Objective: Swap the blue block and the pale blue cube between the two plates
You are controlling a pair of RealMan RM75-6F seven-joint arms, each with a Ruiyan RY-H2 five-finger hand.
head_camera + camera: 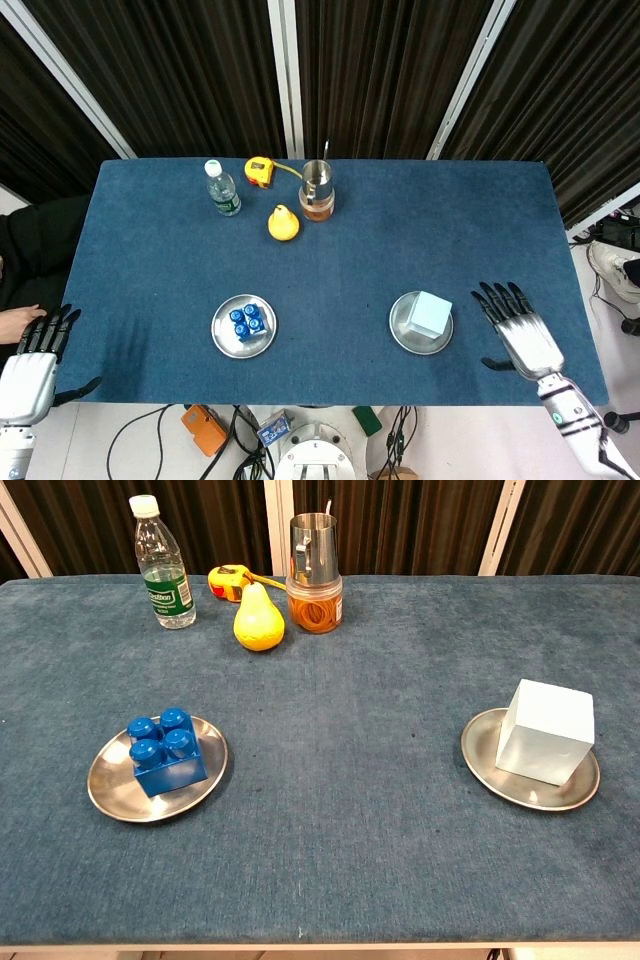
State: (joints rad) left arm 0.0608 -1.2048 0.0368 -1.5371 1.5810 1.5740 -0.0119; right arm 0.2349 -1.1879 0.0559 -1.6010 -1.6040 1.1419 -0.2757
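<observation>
- Head view shows the blue block (246, 321) sitting on the left plate (225, 341), studs up, near the front edge of the tabletop (400, 240).
- The pale blue cube (428, 315) rests on the right plate (401, 331), set near that plate's middle, inside the rim.
- The two plates lie well apart, with bare blue cloth between them.
- The right hand (524, 335) is over the tabletop just beside the right plate, palm down, its fingers (493, 300) spread and pointing toward the far edge; it holds nothing and does not touch the cube.
- The left hand (30, 365) is off the left front corner of the tabletop, fingers apart and empty (only the head view shows either hand).
- Chest view gives the block (166, 751) square on its plate (105, 785) and the cube (546, 731) upright on its plate (480, 750).
- Along the far side stand a water bottle (162, 565), a yellow tape measure (227, 581), a yellow pear (258, 619) and a metal cup (314, 535) stacked on a jar of orange bands (316, 608); the pear is just beside the jar.
</observation>
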